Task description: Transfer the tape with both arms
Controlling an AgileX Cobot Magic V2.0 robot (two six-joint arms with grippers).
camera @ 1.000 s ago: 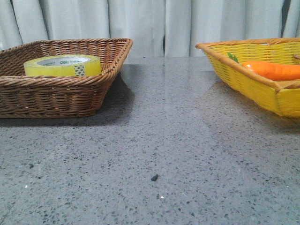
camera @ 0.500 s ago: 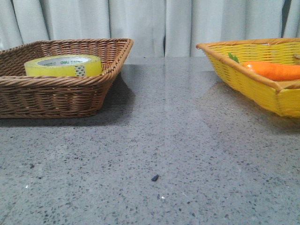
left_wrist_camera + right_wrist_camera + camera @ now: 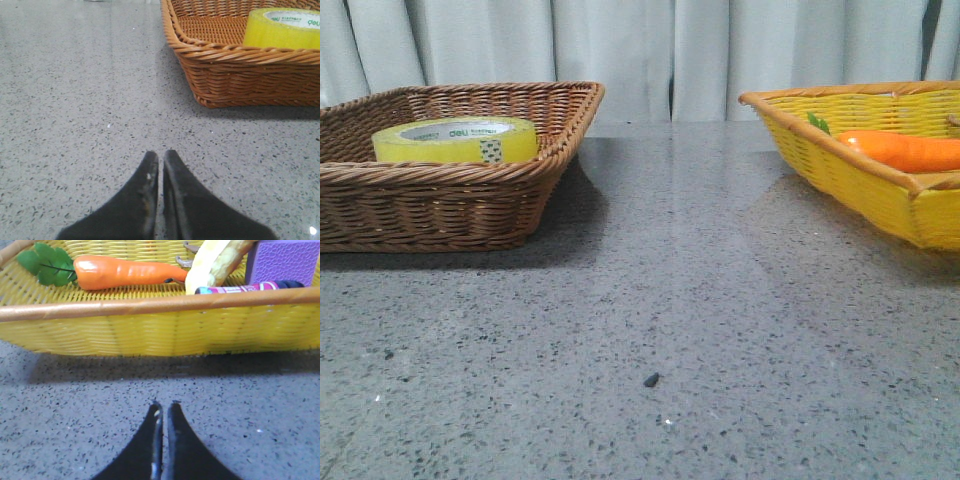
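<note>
Front view: a yellow roll of tape (image 3: 454, 140) lies flat in the brown wicker basket (image 3: 440, 205) at upper left of the frame, exactly where it sat a second ago; nothing on the grey table (image 3: 670, 300) has shifted, so the scene fits either a transfer yet to come or one ended here. A yellow basket (image 3: 860, 190) with a carrot (image 3: 905, 150) sits at upper right. Left wrist view: the left gripper (image 3: 161, 157) hangs clenched and empty over the table, tape at upper right. Right wrist view: the right gripper (image 3: 163, 410) is likewise closed on nothing, facing the yellow basket.
</note>
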